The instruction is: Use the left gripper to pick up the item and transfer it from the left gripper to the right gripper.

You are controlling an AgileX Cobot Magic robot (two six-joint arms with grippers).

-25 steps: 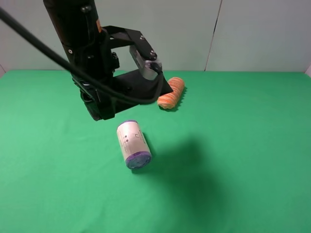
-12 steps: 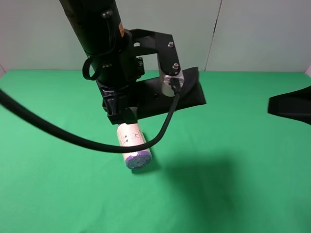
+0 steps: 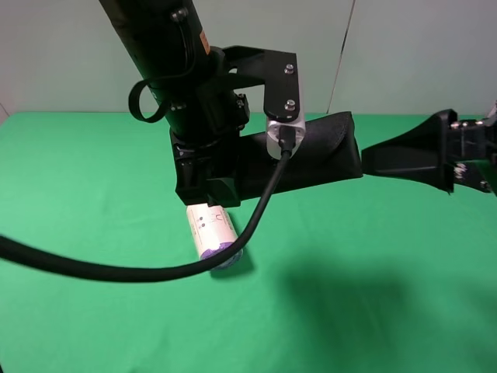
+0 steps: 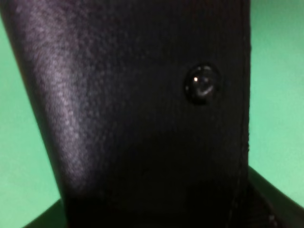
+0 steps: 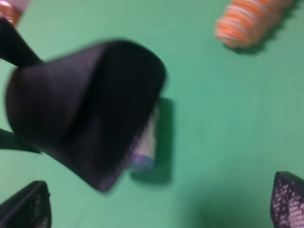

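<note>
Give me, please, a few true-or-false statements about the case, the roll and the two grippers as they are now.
1. The left gripper is shut on the case and holds it above the table. True.
2. The right gripper is closed on the case. False: its jaws are open and the case's free end is not yet between them.
3. The roll lies on its side on the table. True.
4. The orange object rests on top of the case. False: it lies on the table, apart from the case, as the right wrist view shows.
</note>
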